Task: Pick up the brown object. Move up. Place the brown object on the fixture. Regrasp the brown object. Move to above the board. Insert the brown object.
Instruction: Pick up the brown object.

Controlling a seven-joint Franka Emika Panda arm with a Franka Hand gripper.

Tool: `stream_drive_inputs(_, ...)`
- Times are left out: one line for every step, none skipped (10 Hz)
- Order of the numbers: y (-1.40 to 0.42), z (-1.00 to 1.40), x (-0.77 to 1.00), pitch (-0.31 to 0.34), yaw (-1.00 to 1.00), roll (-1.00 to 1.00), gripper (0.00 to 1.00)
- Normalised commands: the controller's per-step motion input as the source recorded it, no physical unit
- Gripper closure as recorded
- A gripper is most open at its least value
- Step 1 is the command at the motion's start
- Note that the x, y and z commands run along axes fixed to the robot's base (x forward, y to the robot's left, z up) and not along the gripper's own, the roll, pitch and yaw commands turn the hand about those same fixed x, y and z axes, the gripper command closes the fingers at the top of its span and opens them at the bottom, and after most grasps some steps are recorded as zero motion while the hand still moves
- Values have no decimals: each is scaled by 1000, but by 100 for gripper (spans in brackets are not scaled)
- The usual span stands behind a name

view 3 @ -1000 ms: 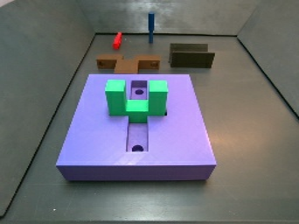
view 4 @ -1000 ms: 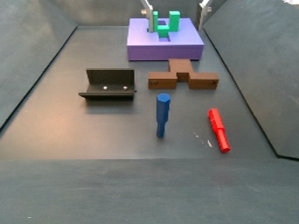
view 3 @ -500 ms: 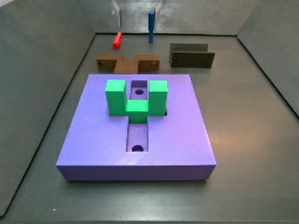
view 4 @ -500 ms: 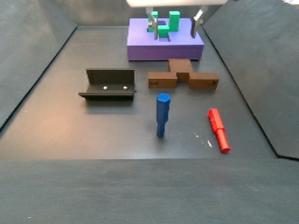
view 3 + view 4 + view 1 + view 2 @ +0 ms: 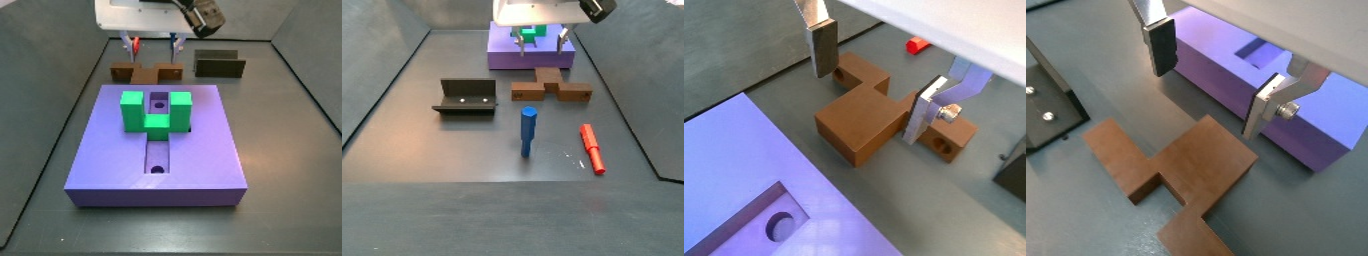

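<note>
Brown object (image 5: 865, 122) lying flat on the floor just beside the board (image 5: 158, 150), near the fixture (image 5: 466, 97), untouched. Not yet picked up, so every step of the task left to do: lift, set on the fixture, regrasp, carry above the board, insert. Gripper (image 5: 1217, 78) poised above the brown object, jaws apart and empty, fingers (image 5: 823, 46) astride its middle section, by judgement ready to descend. Blue peg (image 5: 528, 131) and red peg (image 5: 591, 147) well clear.

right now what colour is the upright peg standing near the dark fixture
Blue: the upright peg shows best in a side view; the gripper hangs above the brown object.
</note>
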Motion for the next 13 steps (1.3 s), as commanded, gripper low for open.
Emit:
stream_drive_inputs(0,-383,-74,0,0,0,0)
stream_drive_inputs(-51,-343,-100,0,0,17,0)
stream_drive_inputs(-60,-300,-74,0,0,7,0)
stream_drive_inputs(-49,-266,-23,0,0,13,0)
stream_drive_inputs(-23,-211,-109,0,0,0,0)
stream_drive_inputs(0,-186,-137,0,0,0,0)
stream_drive_inputs(0,-217,-137,0,0,0,0)
stream_drive_inputs(0,-237,-126,0,0,0,0)
stream_drive_inputs(-63,-240,-23,-14,0,-11,0)
stream_drive_inputs(-131,-269,46,-29,-3,-69,0)
stream_drive_inputs(-6,-317,0,-7,-97,-4,0)
stream_drive_inputs(0,-300,-3,0,-103,0,0)
stream_drive_inputs(0,-251,0,0,-120,0,0)
